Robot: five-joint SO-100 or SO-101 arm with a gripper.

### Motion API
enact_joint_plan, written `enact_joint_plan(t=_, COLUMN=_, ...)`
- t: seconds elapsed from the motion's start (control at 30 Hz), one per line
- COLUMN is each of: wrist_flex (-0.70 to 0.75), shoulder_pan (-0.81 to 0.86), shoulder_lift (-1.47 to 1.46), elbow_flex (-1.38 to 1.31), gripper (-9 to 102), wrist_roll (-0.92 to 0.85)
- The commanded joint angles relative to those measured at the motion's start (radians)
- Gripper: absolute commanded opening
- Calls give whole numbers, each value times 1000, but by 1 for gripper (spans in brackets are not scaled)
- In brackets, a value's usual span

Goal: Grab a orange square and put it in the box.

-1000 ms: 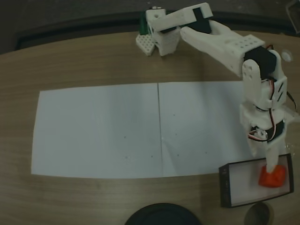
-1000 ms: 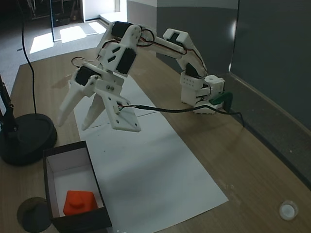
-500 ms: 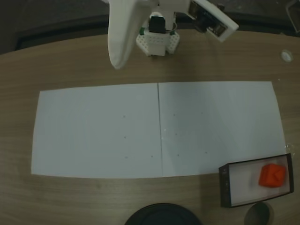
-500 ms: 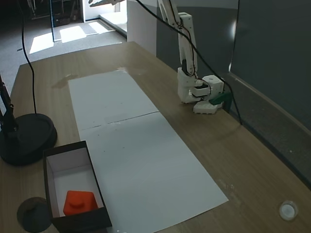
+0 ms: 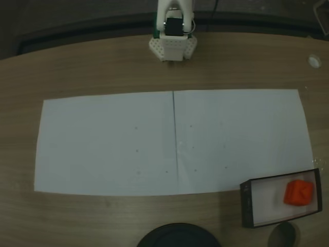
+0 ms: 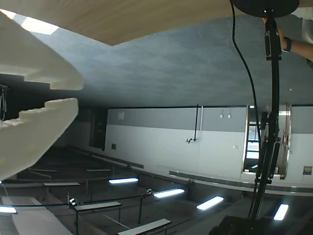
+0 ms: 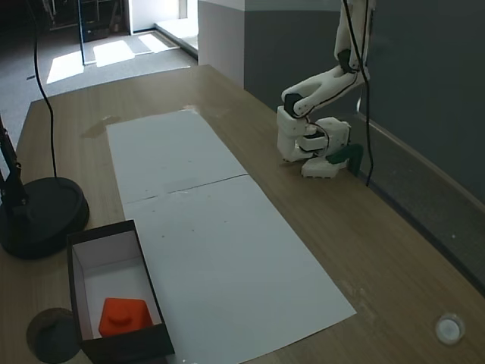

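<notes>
The orange square lies inside the box at the near right corner of the table, free of the arm. In another fixed view the orange square rests on the white floor of the box at the lower left. The arm is folded back over its base, far from the box, and rises out of the frame. In the wrist view my gripper points out at the room, with its white fingers shut and nothing held.
Two white paper sheets cover the middle of the wooden table. A round black stand base with a pole sits beside the box, next to a small grey disc. A white cap lies at the far right.
The arm lifted away from the box, swung back over its base and folded up. The orange square stayed in the box.
</notes>
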Motion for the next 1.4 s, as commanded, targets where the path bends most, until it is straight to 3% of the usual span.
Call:
enact_joint_plan(t=0.0, wrist_flex=-20, shoulder_pan=-6, shoulder_lift=123, elbow_flex=149, gripper=0, wrist_roll=-3)
enact_joint_plan(t=0.23, wrist_flex=-40, shoulder_pan=0, shoulder_lift=362, elbow_flex=295, gripper=0, wrist_roll=-3)
enact_joint_plan(t=0.63, wrist_flex=-288, shoulder_pan=-8, shoulder_lift=597, elbow_flex=572, gripper=0, wrist_roll=6)
enact_joint_plan(t=1.1, wrist_flex=-815, shoulder_pan=-9, shoulder_lift=681, elbow_flex=1583, gripper=0, wrist_roll=6)
enact_joint_plan(t=1.37, wrist_flex=-848, shoulder_pan=-8, shoulder_lift=683, elbow_flex=1893, gripper=0, wrist_roll=2)
